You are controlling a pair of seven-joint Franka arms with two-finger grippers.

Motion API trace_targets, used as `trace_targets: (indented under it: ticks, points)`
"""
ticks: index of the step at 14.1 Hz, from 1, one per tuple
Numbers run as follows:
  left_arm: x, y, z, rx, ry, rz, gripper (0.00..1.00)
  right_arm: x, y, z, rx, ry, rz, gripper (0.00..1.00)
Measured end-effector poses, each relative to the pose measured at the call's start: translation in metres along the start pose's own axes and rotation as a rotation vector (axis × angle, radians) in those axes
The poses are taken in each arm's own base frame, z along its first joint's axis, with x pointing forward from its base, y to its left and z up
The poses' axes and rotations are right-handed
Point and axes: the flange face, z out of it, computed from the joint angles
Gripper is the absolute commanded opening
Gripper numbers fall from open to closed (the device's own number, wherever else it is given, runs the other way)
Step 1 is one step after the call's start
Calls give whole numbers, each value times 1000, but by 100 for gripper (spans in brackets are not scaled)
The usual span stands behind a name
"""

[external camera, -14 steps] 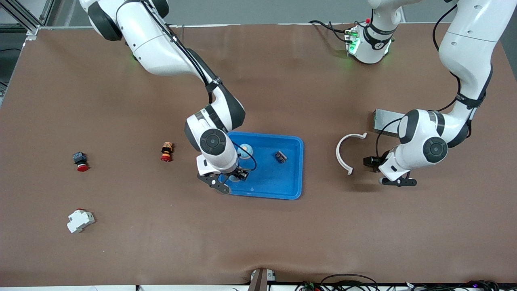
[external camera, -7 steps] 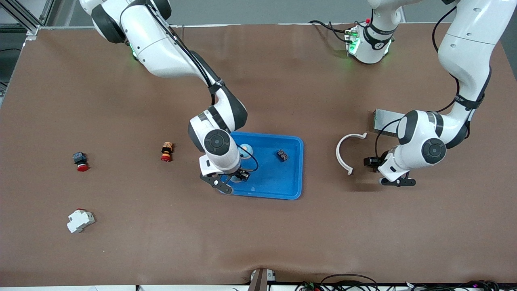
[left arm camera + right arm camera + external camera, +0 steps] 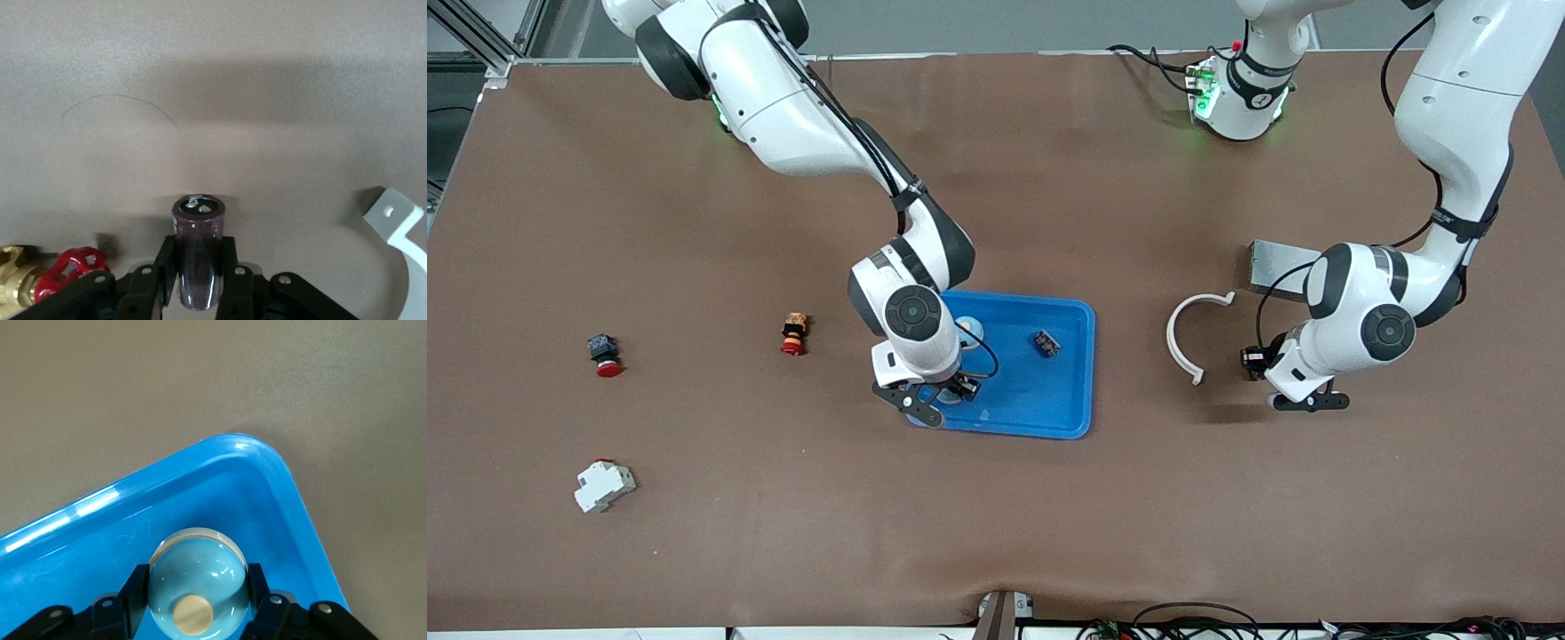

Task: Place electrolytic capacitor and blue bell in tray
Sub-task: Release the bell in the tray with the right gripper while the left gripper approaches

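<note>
Blue bell [image 3: 195,589] gripped by right claw [image 3: 935,402] over tray [image 3: 1049,413]; left claw [image 3: 197,280] grips capacitor [image 3: 198,250] beside white bracket [image 3: 1190,333]

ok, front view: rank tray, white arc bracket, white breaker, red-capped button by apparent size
1. tray
2. arc bracket
3. breaker
4. button
The bracket is thin, so it outranks the breaker by span only.
</note>
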Motion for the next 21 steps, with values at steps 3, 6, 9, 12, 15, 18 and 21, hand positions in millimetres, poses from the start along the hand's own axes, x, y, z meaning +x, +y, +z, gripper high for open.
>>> trace_targets:
  ticks: [3, 6, 9, 12, 15, 18, 21]
  points:
    - [3, 4, -5, 0, 8, -28, 0, 0, 0, 4, 1, 7, -2, 0]
    - [10, 11, -18, 2, 20, -57, 0, -1, -1, 9, 5, 10, -5, 0]
    - [17, 36, -46, 27, -2, -103, 0, -5, -3, 11, 11, 16, -12, 0]
    - [25, 67, -87, 57, -21, -173, 0, -7, -4, 12, 11, 24, -6, 0]
    - [26, 106, -108, 41, 1, -248, 0, -7, -5, 14, 14, 27, -3, 0]
    - [22, 151, -120, 20, 29, -317, 0, -7, -5, 14, 16, 29, -4, 0]
    - [24, 187, -118, -6, 35, -389, 0, -7, -6, 13, 26, 35, -5, 0]
